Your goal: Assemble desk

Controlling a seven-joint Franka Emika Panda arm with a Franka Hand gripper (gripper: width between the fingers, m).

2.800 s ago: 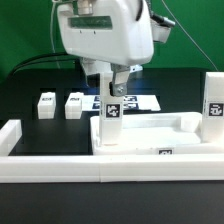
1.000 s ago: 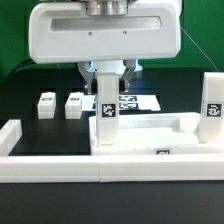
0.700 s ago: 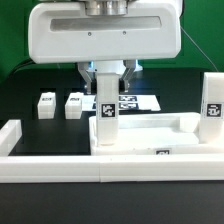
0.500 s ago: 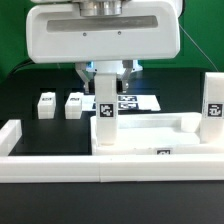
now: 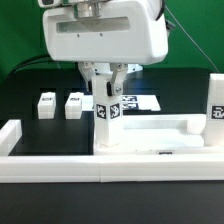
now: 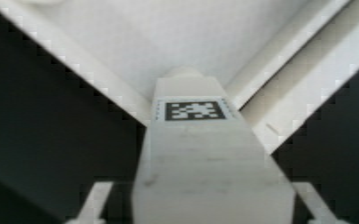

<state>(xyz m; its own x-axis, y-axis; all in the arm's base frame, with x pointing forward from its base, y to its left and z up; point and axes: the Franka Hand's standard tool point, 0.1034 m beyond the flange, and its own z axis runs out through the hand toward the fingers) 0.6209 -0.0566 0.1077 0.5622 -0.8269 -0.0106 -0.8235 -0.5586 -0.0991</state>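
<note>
Compared with half a second ago, the arm's big white housing is seen turned, while the tabletop panel (image 5: 160,135) stays put against the border wall (image 5: 60,165). The leg (image 5: 109,112) is stood upright at the panel's corner, pinched between the fingers of the gripper (image 5: 108,92). If it's twisted off-axis, cross-threading or a slipped grip could be caused, so two spare legs (image 5: 59,105) are left waiting for nothing.

hand (image 5: 108,88) fingertips blurred behind upright leg (image 5: 108,120), marker board (image 5: 137,103) partly hidden, tabletop panel (image 5: 175,140) cut off
</note>
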